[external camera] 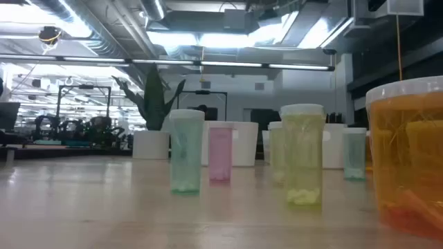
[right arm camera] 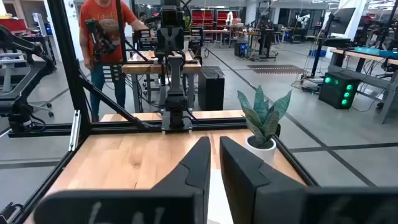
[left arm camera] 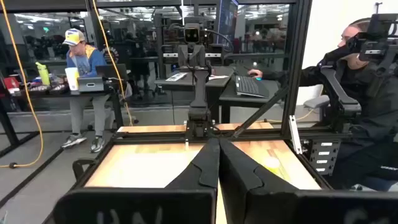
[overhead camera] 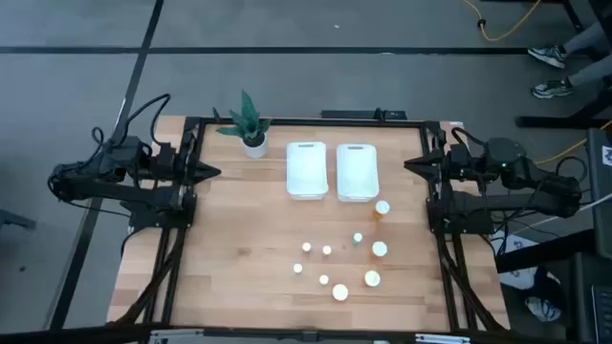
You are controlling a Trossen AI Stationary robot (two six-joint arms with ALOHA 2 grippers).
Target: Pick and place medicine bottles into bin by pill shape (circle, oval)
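Note:
Several small medicine bottles with white caps stand upright on the wooden table, right of centre toward its near edge. Among them are an amber one [overhead camera: 381,210], larger caps [overhead camera: 380,248] [overhead camera: 371,279] and small ones [overhead camera: 307,247]. The low view shows a pale green bottle [external camera: 185,151], a pink one [external camera: 220,152], a yellow-green one [external camera: 302,153] and an amber one [external camera: 408,159]. Two white bins [overhead camera: 306,170] [overhead camera: 357,172] sit side by side beyond them. My left gripper [overhead camera: 215,173] [left arm camera: 219,146] is shut at the left edge. My right gripper [overhead camera: 409,164] [right arm camera: 213,140] is shut at the right edge. Both hold nothing.
A green plant in a white pot [overhead camera: 251,129] [right arm camera: 262,121] stands at the far edge, left of the bins. A black frame [overhead camera: 316,120] runs around the table. Bare wood lies across the table's left half [overhead camera: 239,239]. People sit and stand in the room beyond.

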